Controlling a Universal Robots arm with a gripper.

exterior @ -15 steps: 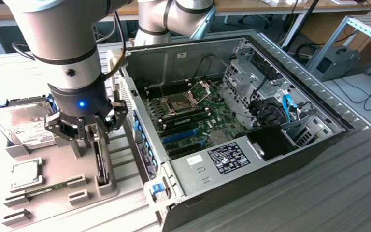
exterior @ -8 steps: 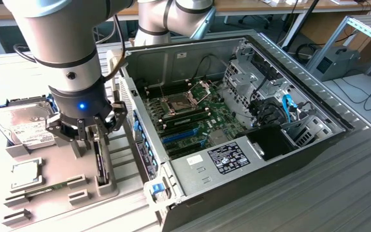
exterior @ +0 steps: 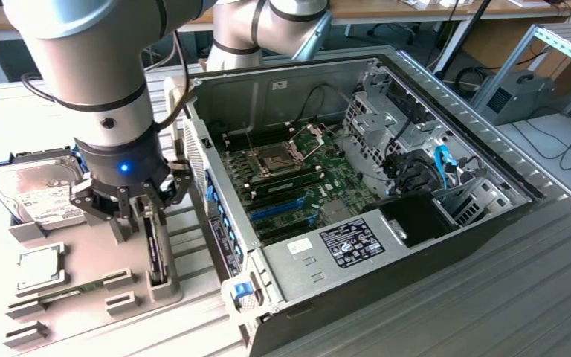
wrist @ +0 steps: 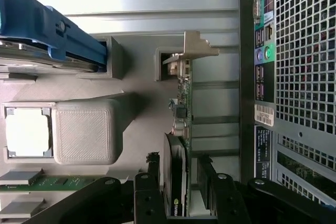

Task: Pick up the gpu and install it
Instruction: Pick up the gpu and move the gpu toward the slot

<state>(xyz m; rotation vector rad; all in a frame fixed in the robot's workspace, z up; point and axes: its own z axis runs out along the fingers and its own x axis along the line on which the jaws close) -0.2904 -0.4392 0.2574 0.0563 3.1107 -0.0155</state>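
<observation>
My gripper hangs low over the grey parts holder, which sits at the exterior view's left of the open computer case. Its jaws are partly open and grasp nothing. The gpu stands on its long edge in a slot of that holder, just beside the case's rear panel. From the wrist I see it edge-on, running between my two fingers, with a thin gap on each side, so as far as I can judge I touch neither face. The gap looks a little wider on the case side, so I would shift slightly the other way before closing. If one pad lands first, I expect a card this thin to rock in its slot. I want the pads flat on the black cooler body, not on the bare board with its small components. They should also stay well back from the silvery bracket, which rests against a post of the holder at the far end. A slow, gentle squeeze with my wrist square to the card should suit it best, since a skewed grip could twist it. The hard drive in its blue caddy, the processor and the green memory stick lie on the other side, well apart from my fingers.
</observation>
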